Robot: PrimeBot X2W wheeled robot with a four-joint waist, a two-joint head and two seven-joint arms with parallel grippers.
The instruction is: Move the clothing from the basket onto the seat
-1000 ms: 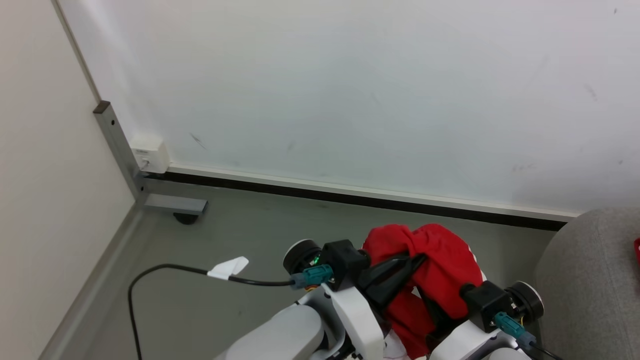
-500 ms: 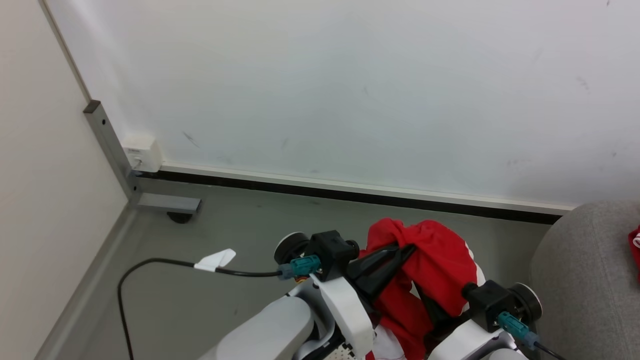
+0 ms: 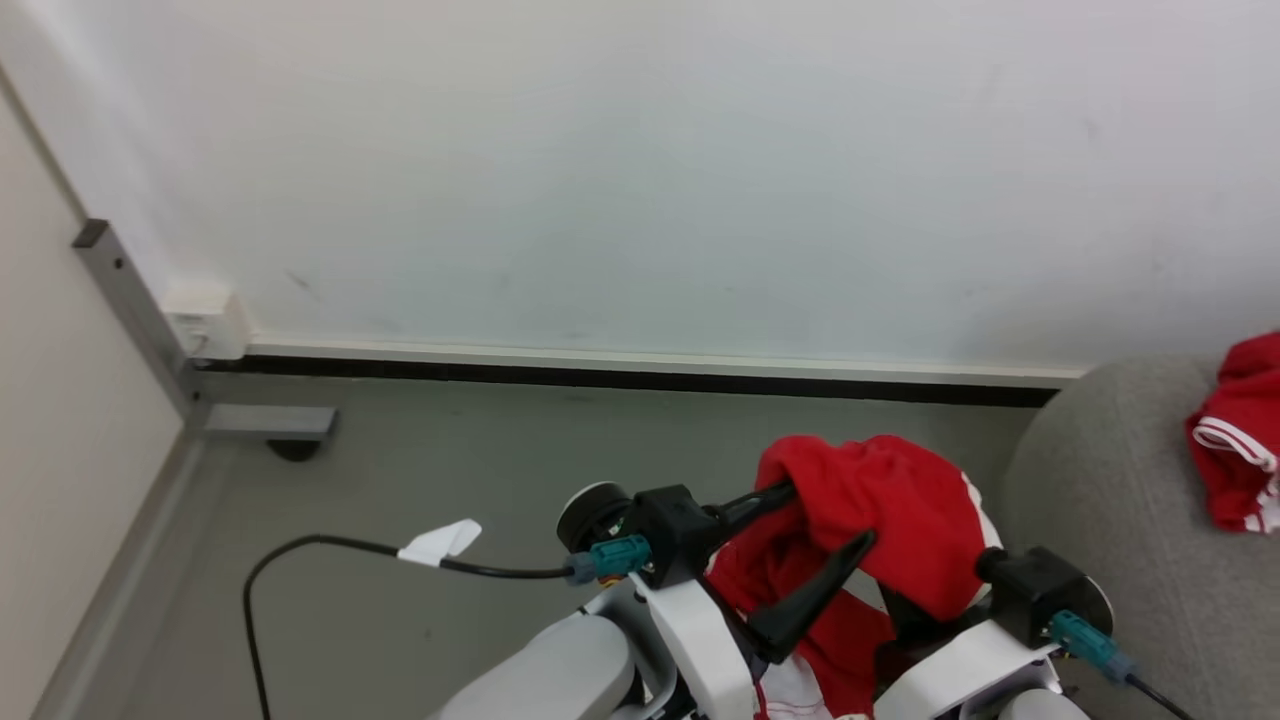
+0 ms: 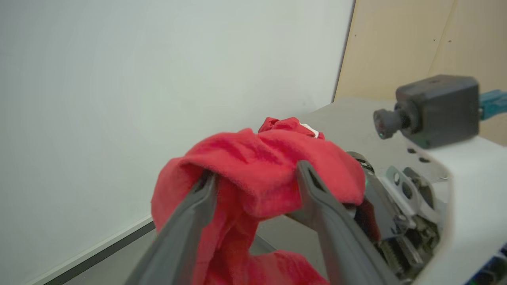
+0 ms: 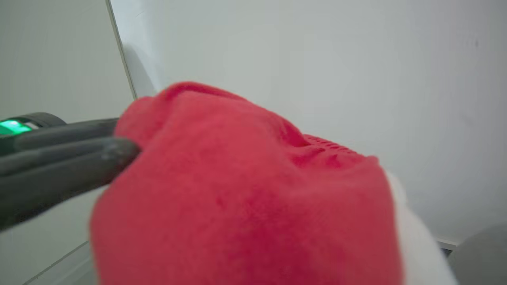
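A bunched red garment of the clothing (image 3: 900, 520) hangs in the air in front of me, low in the head view. My left gripper (image 3: 820, 520) is open, its two dark fingers spread wide with the red cloth (image 4: 253, 158) draped over and between them. My right gripper is buried under the same cloth (image 5: 245, 198), its fingers hidden; the garment stays bunched up on it. The grey seat (image 3: 1100, 500) rises at the right, and another red garment with white stripes (image 3: 1240, 440) lies on it. The basket is out of view.
A pale wall with a dark baseboard (image 3: 620, 378) stands ahead. A grey metal post and foot (image 3: 265, 422) and a white box (image 3: 205, 320) sit in the left corner. A black cable (image 3: 300, 545) with a white tag (image 3: 440, 542) trails over the grey floor.
My left gripper's fingers have spread open where they were pinched on the red cloth. The camera has turned right, bringing more of the seat and the garment on it into view.
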